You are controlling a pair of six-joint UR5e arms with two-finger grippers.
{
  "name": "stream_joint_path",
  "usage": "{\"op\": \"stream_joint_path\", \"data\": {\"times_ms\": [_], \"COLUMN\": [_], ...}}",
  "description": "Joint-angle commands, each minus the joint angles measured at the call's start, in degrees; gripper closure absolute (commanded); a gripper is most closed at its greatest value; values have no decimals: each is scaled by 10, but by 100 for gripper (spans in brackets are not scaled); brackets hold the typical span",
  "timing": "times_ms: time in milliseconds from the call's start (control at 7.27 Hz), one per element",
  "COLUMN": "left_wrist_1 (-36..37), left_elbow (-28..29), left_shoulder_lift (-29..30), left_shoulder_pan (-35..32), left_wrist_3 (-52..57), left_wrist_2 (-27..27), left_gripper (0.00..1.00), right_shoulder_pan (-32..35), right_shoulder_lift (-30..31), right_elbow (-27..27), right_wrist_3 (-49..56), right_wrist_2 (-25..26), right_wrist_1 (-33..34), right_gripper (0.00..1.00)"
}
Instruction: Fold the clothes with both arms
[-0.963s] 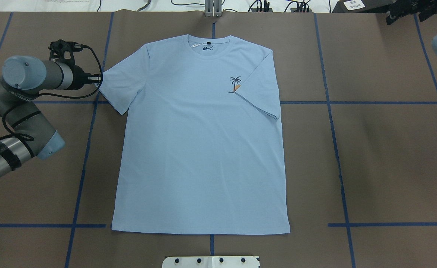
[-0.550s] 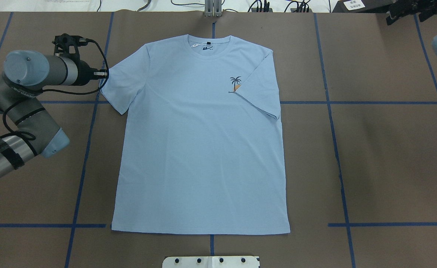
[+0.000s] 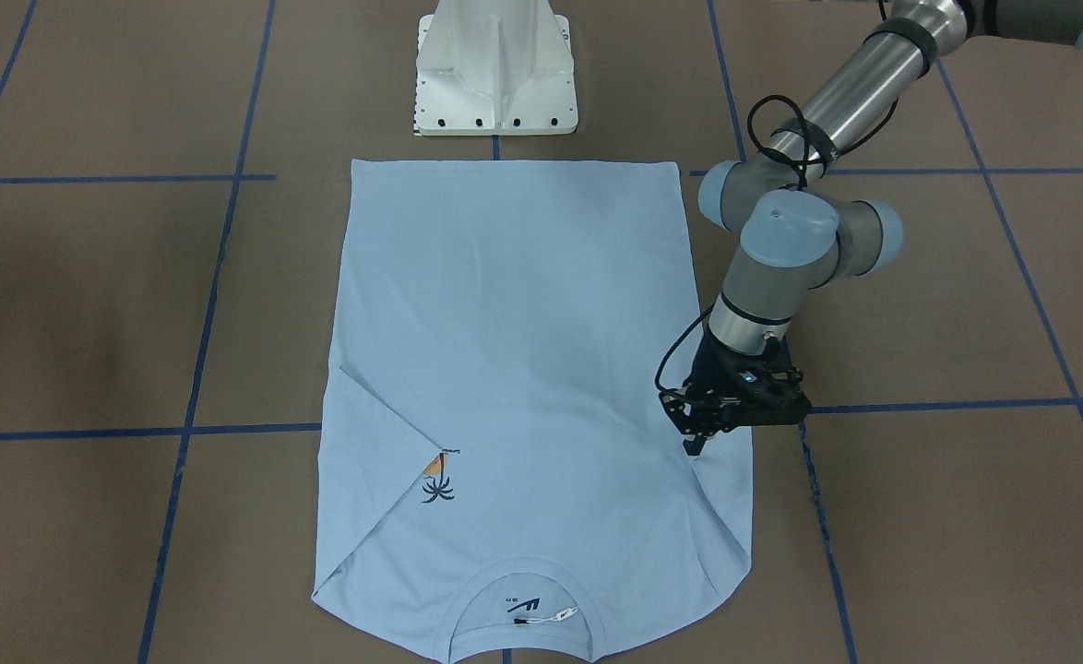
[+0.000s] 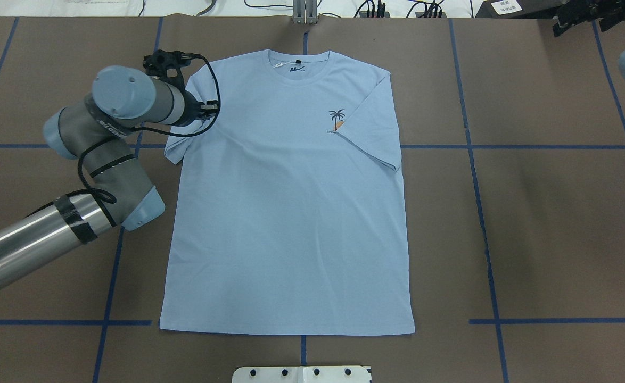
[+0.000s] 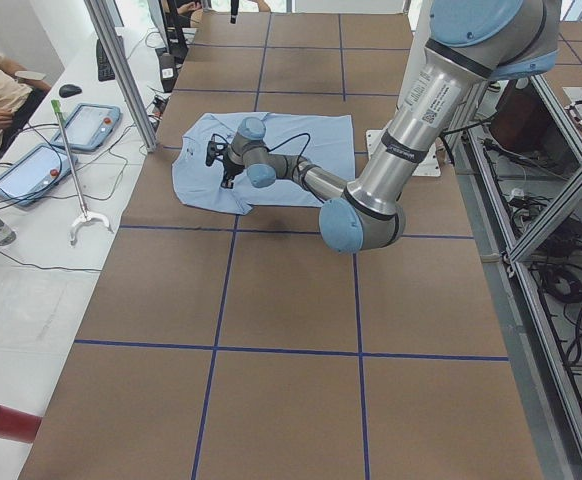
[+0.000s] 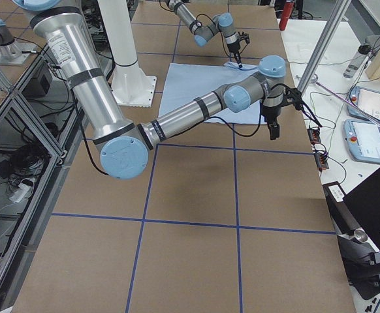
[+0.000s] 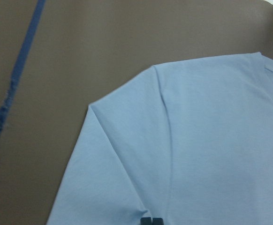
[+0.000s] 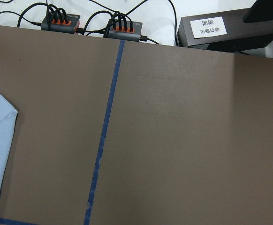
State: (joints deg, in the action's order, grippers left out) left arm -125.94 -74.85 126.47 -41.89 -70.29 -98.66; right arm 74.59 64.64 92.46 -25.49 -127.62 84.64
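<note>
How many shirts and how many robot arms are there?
Shirts: 1, the T-shirt
Robot arms: 2, the left arm and the right arm
Total: 3

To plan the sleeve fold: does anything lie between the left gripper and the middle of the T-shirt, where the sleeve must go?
Nothing visible does. The left gripper is at the left sleeve, and the T-shirt front beside it lies bare; the folded right sleeve lies far off.
</note>
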Motion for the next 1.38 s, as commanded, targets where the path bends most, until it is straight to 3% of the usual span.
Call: {"op": "stream_joint_path", "data": {"times_ms": [0, 275, 688, 825, 963, 1238], "left_wrist_1": [35, 34, 32, 27, 30, 35], "left_elbow": [28, 89, 103, 100, 89, -36], "left_shoulder_lift": [48, 99, 101, 98, 93, 26], "left_shoulder_pan": [14, 23, 23, 23, 23, 19], "left_wrist_3": [-19, -37, -36, -29, 3, 69], "left_wrist_2": [14, 30, 30, 30, 29, 5], "left_gripper": [100, 100, 100, 64, 1, 0], "right_shoulder_pan": [0, -1, -1, -1, -1, -3], "right_shoulder_lift": [0, 0, 0, 0, 1, 6], "right_elbow": [0, 0, -1, -1, 2, 25], "right_wrist_3": [0, 0, 0, 0, 0, -37], "right_wrist_2": [0, 0, 0, 0, 0, -2], "right_wrist_1": [0, 0, 0, 0, 0, -1], "right_gripper": [0, 0, 0, 0, 0, 0]}}
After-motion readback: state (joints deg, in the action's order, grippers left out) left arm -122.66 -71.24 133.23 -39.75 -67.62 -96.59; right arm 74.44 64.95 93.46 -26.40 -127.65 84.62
